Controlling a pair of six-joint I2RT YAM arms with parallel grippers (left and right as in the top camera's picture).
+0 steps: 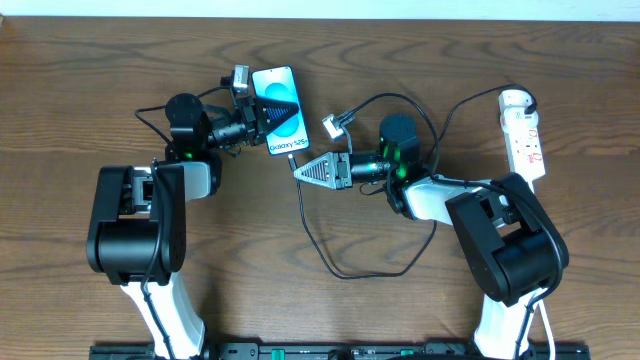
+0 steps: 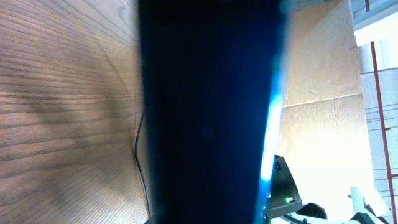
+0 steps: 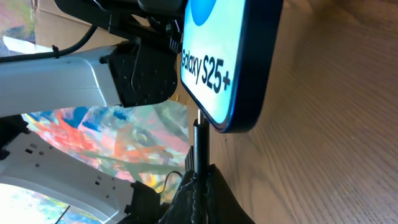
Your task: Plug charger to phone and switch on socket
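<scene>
"Galaxy S25+" reads on slim black-framed phone w/ light-blue screen (image 3: pixel 214 56), upper centre of brown wood counter (image 1: pixel 80 60). L gripper (image 1: pixel 272 112) is clamped on the phone. R gripper (image 1: pixel 298 170) is closed on thin black charger connector tip (image 3: pixel 200 140), which touches the phone's bottom edge. White power-strip socket (image 1: pixel 525 135) w/ red markings lies far right; its print is too small to read.

Wood grain, glass and plastic, mostly dull finishes.

The table (image 1: pixel 80 60) is brown wood grain, smooth with a faint sheen. The phone (image 1: pixel 279 108) has a glossy, glass-like screen and a smooth black frame that catches the light. The charger (image 1: pixel 330 262) is a thin black cable, matt and rubbery-looking. The socket (image 1: pixel 524 135) is smooth white plastic. The right gripper (image 1: pixel 297 170) is matt black plastic. The left arm (image 3: pixel 56 78) has a smooth white plastic shell next to a finely pebbled black part. The cardboard (image 2: pixel 317 74) is plain, brown and matt.
</scene>
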